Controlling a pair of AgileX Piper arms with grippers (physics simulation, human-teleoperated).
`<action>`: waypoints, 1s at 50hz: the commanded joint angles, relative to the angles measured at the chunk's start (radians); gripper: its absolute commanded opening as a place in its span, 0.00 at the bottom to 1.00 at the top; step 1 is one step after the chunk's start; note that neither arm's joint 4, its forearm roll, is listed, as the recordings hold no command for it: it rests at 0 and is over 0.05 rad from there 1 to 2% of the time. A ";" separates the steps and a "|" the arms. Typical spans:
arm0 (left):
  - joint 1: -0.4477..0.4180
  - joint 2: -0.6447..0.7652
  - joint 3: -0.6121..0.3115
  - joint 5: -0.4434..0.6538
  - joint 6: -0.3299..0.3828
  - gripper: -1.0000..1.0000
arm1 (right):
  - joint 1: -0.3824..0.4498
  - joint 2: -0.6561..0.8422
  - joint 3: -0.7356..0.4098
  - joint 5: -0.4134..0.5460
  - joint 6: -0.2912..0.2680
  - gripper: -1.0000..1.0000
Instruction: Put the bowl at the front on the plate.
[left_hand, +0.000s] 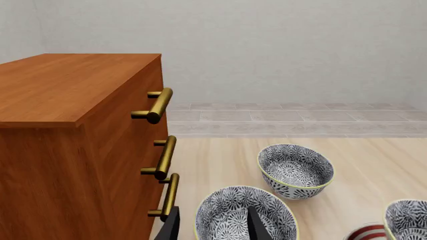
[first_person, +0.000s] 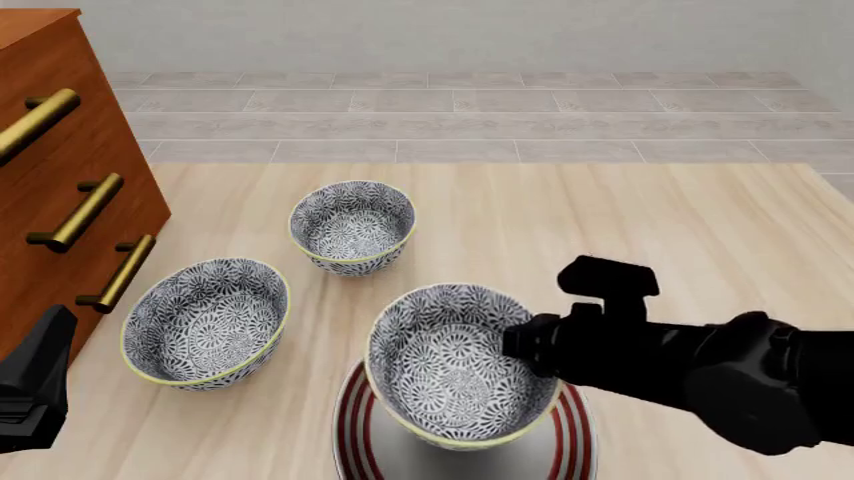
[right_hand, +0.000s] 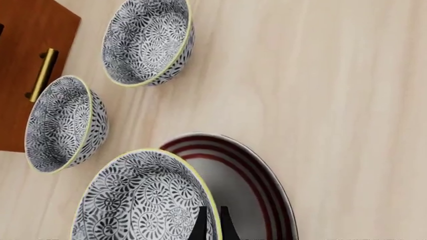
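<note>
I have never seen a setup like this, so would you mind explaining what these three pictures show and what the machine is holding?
These are simulator renders of two black robot arms at a pale wooden table. The front view looks down from behind the arms; the other two come from cameras behind each claw. The right claw pinches the rim of a deep black-and-white floral bowl, tilted over a flat white plate with red rings; I cannot tell whether it touches the plate. The left claw is open beside a second matching bowl. A third bowl stands farther back, and a brown wooden drawer cabinet with brass handles stands at the left.
</note>
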 joint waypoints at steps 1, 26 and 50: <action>0.000 0.000 0.000 0.000 0.000 1.00 | 0.011 0.034 0.029 -0.058 0.019 0.00; 0.000 0.000 0.000 0.000 0.000 1.00 | 0.039 0.082 0.061 -0.112 0.026 0.00; 0.000 0.000 0.000 0.000 0.000 1.00 | 0.044 0.050 0.054 -0.087 0.020 0.00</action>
